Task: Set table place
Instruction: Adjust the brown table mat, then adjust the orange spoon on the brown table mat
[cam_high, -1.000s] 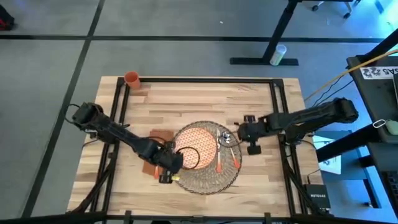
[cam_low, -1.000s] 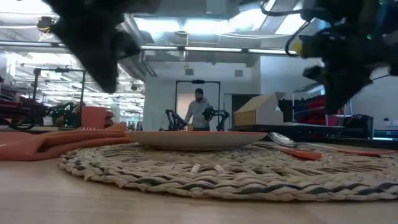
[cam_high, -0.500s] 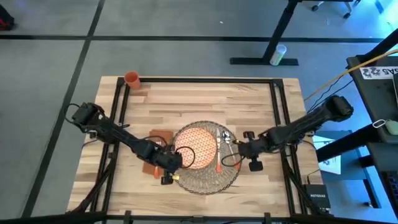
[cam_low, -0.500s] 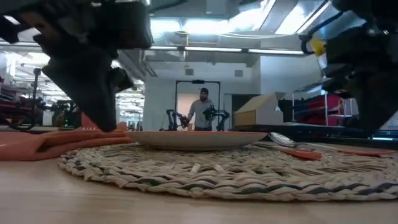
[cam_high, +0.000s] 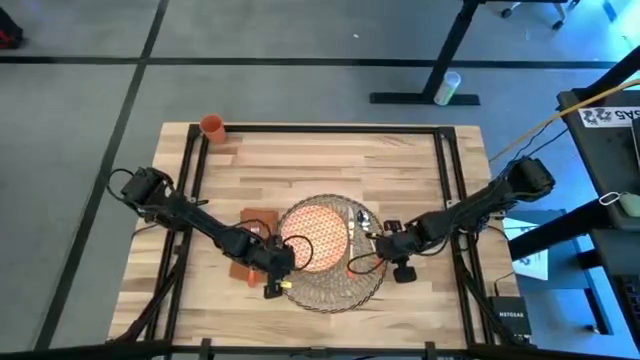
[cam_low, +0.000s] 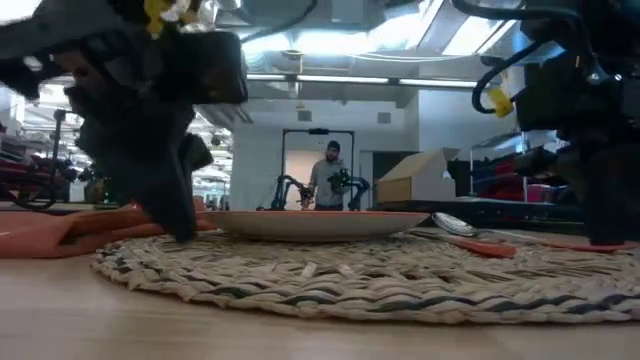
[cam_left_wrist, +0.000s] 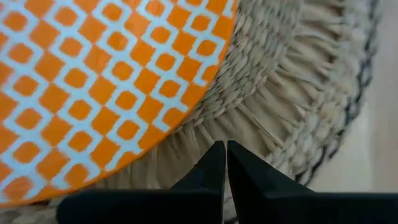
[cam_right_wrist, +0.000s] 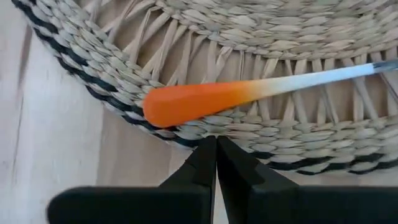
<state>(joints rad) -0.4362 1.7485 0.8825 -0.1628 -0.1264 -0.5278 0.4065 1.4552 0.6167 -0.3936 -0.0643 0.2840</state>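
Wooden planks of the table (cam_high: 320, 155) fill the overhead view, and the place (cam_high: 330, 292), that big woven straw mat, sits at the near middle with the orange-patterned plate (cam_high: 315, 236) resting on it. Down low on the mat's left rim is the left gripper (cam_left_wrist: 225, 163), fingers pressed together with nothing between them, tips right at the fringe beside the plate. Over on the right rim, the right gripper (cam_right_wrist: 216, 155) is also pinched closed and empty, tips touching the mat's dark-edged border just beside an orange utensil handle (cam_right_wrist: 199, 101). A rust-orange napkin (cam_high: 252, 220) lies left of the mat, an orange cup (cam_high: 211, 126) stands at the far-left corner, and a person (cam_low: 329, 180) stands far back in the room.
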